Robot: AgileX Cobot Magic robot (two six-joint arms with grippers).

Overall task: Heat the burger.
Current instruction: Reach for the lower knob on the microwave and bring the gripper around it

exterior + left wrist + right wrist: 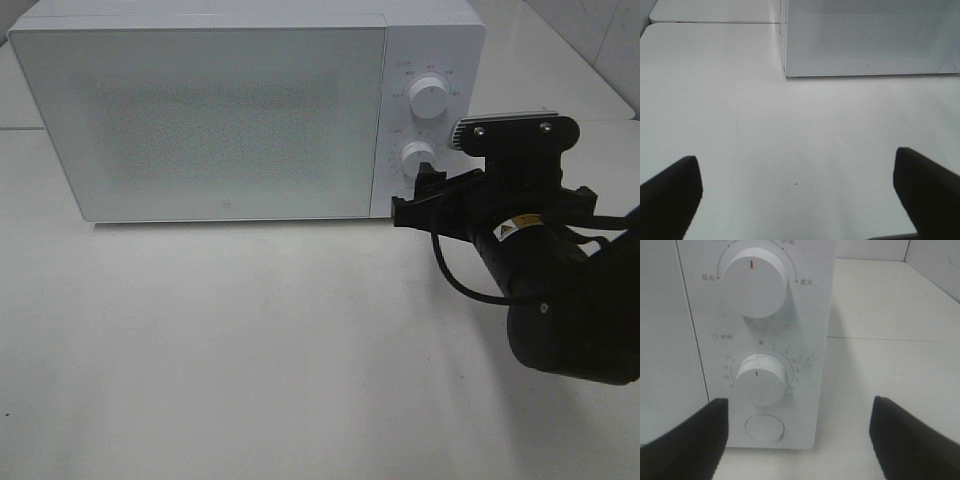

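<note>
Right hand (797, 412) sits at the microwave's (220, 110) control panel, its two dark fingers spread wide with nothing between them but air. It faces the lower knob (760, 379) from just in front. One finger lies toward the microwave's door (200, 120) and the other past the microwave's outer side edge; whether a fingertip touches the knob cannot be told. Above that knob on the same panel is the upper knob (755, 282), and below it a round button (765, 427). Left hand (795, 165) hangs over the bare white worktop (250, 350) in front of the microwave's door. Its fingers are also wide apart and grip nothing. The door is shut and its frosted panel shows nothing inside, and where the burger is cannot be told from any view.
</note>
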